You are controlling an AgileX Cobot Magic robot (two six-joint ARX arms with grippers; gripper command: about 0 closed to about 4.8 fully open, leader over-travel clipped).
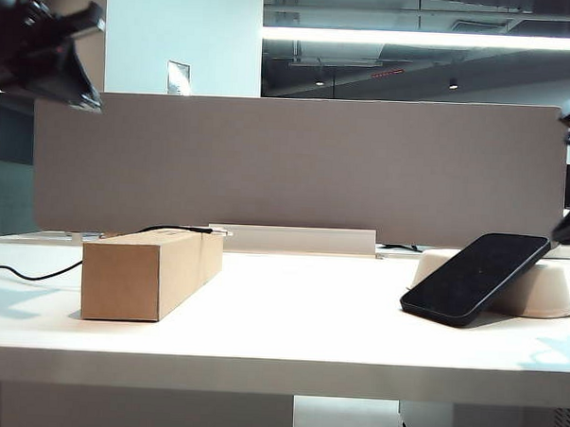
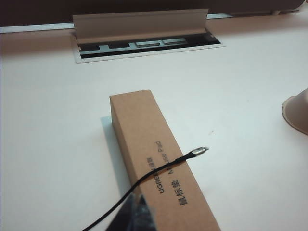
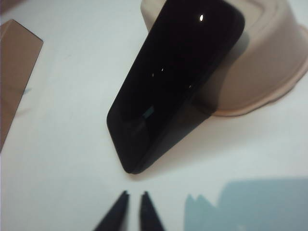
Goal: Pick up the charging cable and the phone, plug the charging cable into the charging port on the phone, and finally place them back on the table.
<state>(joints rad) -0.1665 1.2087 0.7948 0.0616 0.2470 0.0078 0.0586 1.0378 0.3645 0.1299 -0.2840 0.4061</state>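
Note:
The black charging cable lies across the top of a cardboard box, and its silver-tipped plug juts past the box's edge. My left gripper hangs shut well above the box and the cable, holding nothing; in the exterior view it is high at the left. The phone, glossy black, leans on an off-white pulp tray. My right gripper is a short way in front of the phone's lower end, its tips a narrow gap apart and empty. The charging port cannot be made out.
The white table carries the box at the left and the phone with the tray at the right. A grey divider panel and a cable hatch lie behind.

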